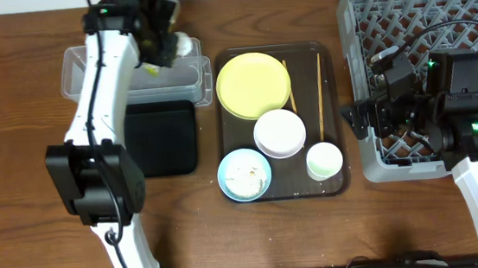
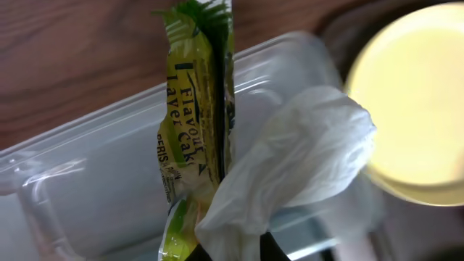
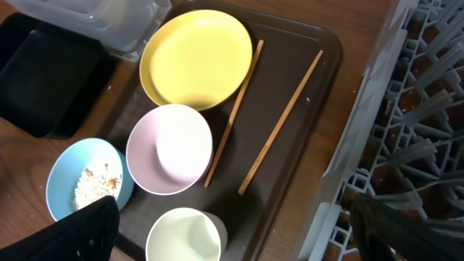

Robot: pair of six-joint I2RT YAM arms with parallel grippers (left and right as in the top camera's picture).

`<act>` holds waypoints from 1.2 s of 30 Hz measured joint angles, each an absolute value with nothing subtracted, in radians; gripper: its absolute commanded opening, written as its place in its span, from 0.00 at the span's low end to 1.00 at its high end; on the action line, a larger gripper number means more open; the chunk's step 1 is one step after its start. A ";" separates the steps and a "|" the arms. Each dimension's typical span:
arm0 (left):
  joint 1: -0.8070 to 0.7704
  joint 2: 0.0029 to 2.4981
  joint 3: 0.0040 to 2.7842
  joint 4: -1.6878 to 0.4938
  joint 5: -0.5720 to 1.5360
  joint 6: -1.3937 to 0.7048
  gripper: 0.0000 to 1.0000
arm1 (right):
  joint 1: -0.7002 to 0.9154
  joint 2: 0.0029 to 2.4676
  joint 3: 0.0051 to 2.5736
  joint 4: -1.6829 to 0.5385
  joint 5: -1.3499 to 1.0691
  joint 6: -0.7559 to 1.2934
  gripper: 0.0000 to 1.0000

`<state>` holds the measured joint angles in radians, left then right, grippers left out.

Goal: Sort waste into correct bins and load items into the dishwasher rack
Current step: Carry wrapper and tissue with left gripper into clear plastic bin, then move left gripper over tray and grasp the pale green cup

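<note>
- Step in hand: the waste sorting. The left hand [image 1: 164, 45] is pinched tight on both the green-yellow wrapper [image 2: 194, 123] and the crumpled white paper [image 2: 308, 156], which dangle together over the clear tub [image 1: 86, 73], just off the left edge of the brown serving tray [image 1: 303, 72].
- From the left wrist view the bundle hangs above the tub's inside, so I'd say it's at the drop point.
- Next move, my guess: just let go. The catch is making sure both bits fall inside the tub wall and the paper doesn't cling to a finger.
- The black tray [image 1: 161, 139] sits beside the serving tray's left edge too, nearer the robot than the tub.
- The right hand [image 1: 351, 121] is spread wide and holding nothing. It hovers at the serving tray's right edge, over the dishwasher rack's left edge.
- On the serving tray, untouched: yellow plate [image 1: 253, 84], white bowl [image 1: 280, 133], cup [image 1: 324, 159], two chopsticks [image 1: 319, 92], and the blue bowl [image 1: 243, 173] with rice scraps [image 3: 90, 185] in it.
- So the rice needs binning, then everything gets racked.
</note>
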<state>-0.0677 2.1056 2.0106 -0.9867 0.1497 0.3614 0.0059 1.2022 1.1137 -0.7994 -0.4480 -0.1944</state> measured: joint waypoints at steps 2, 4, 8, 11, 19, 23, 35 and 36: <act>-0.044 2.125 2.010 -0.979 0.149 0.384 0.10 | 0.006 1.202 1.114 -0.799 -0.448 -0.194 0.99; -0.028 2.147 2.009 -0.976 0.149 0.401 0.13 | 0.006 1.202 1.114 -0.799 -0.448 -0.194 0.99; -0.021 2.170 2.006 -1.002 0.150 0.423 0.29 | 0.006 1.202 1.114 -0.799 -0.448 -0.194 0.99; -0.023 2.170 2.005 -1.026 0.150 0.431 0.52 | 0.006 1.202 1.114 -0.799 -0.448 -0.194 0.99; -0.025 2.170 2.004 -1.045 0.150 0.426 0.70 | 0.006 1.203 1.114 -0.797 -0.448 -0.194 0.99; -0.025 2.158 2.004 -1.046 0.150 0.410 0.72 | 0.006 1.203 1.114 -0.797 -0.448 -0.194 0.99; -0.025 1.947 2.006 -1.132 0.191 0.379 0.72 | 0.006 1.203 1.114 -0.797 -0.448 -0.194 0.99; -0.025 1.943 2.006 -1.141 0.203 0.379 0.72 | 0.006 1.203 1.114 -0.797 -0.448 -0.194 0.99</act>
<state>-0.0254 1.9427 2.0064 -1.1412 0.2028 0.3786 0.0059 1.2026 1.1137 -0.7967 -0.4480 -0.1944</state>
